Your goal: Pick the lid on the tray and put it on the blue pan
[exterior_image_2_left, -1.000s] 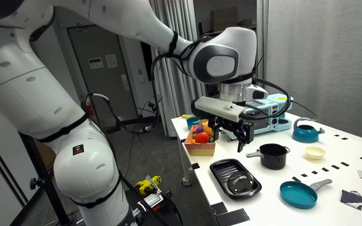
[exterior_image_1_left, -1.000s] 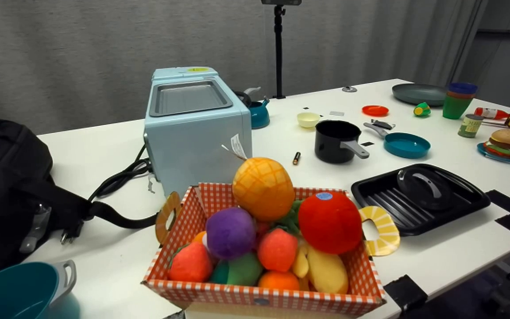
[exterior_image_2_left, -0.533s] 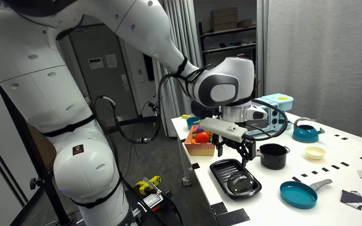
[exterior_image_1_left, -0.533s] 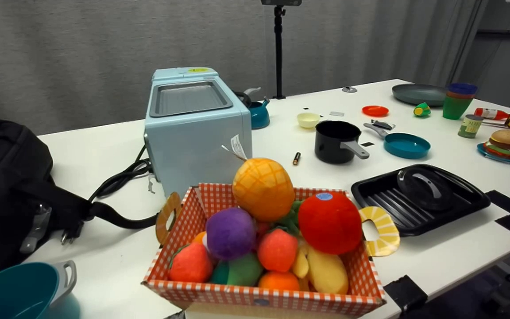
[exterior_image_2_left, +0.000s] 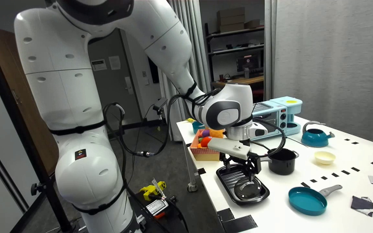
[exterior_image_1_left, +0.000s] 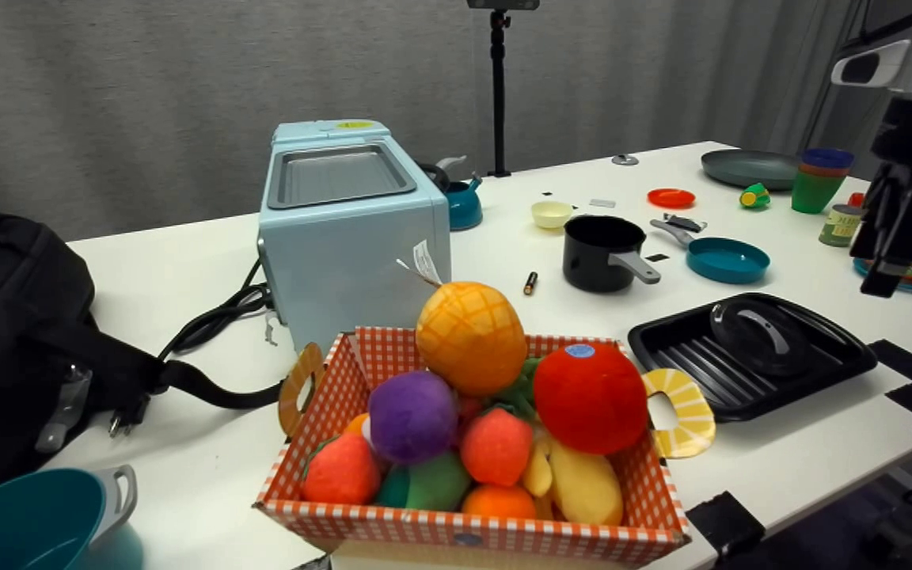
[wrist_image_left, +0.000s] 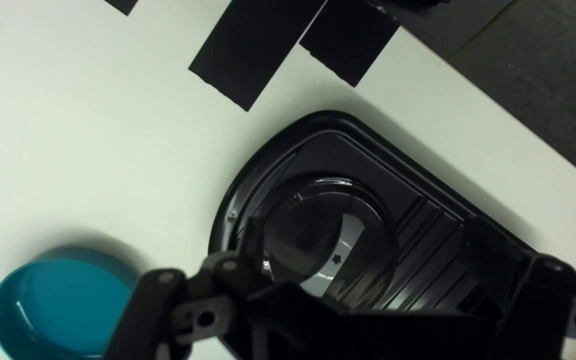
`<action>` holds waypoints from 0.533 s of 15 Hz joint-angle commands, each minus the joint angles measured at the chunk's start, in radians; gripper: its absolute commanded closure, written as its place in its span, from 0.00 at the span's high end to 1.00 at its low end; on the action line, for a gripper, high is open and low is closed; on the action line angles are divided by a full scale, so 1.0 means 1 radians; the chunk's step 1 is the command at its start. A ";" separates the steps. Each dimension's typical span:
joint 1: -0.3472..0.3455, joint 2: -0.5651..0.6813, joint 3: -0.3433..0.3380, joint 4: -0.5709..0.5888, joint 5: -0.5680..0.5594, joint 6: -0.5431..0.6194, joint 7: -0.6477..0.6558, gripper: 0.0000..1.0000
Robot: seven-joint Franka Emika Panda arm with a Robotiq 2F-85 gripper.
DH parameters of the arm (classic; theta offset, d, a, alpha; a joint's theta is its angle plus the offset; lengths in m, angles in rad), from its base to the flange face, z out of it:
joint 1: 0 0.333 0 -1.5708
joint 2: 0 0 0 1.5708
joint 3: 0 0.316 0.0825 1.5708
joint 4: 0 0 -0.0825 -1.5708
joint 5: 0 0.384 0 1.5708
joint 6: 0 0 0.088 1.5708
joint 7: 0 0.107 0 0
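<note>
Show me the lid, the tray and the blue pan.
Lid (wrist_image_left: 329,238), wrist view: on its shiny top.
Tray (exterior_image_1_left: 697,370), in an exterior view: on its ridged floor.
Blue pan (exterior_image_2_left: 308,200), in an exterior view: on its inside bottom.

The hand (wrist_image_left: 365,232), its fingers spread wide, stands over the black ridged tray (wrist_image_left: 330,121), whose rounded end reaches ahead of the fingertips. Inside the tray, within the fingers' span and closer to one of them, lies the dark glossy lid (wrist_image_left: 329,240); whether that finger touches it is unclear. Past that finger, apart from the tray, the blue pan (wrist_image_left: 68,305) sits on the white counter (wrist_image_left: 93,140). Farther ahead of the hand lie black tape patches (wrist_image_left: 258,55).
</note>
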 commanded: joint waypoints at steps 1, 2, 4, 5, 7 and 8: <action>-0.029 0.012 0.037 0.002 -0.007 0.002 0.009 1.00; -0.029 0.016 0.040 0.002 -0.007 0.002 0.009 1.00; -0.032 0.011 0.039 0.002 -0.006 0.002 0.009 1.00; -0.034 0.010 0.039 0.003 -0.006 0.002 0.009 1.00; -0.035 0.010 0.038 0.003 -0.006 0.002 0.009 1.00; -0.035 0.010 0.038 0.003 -0.006 0.002 0.009 1.00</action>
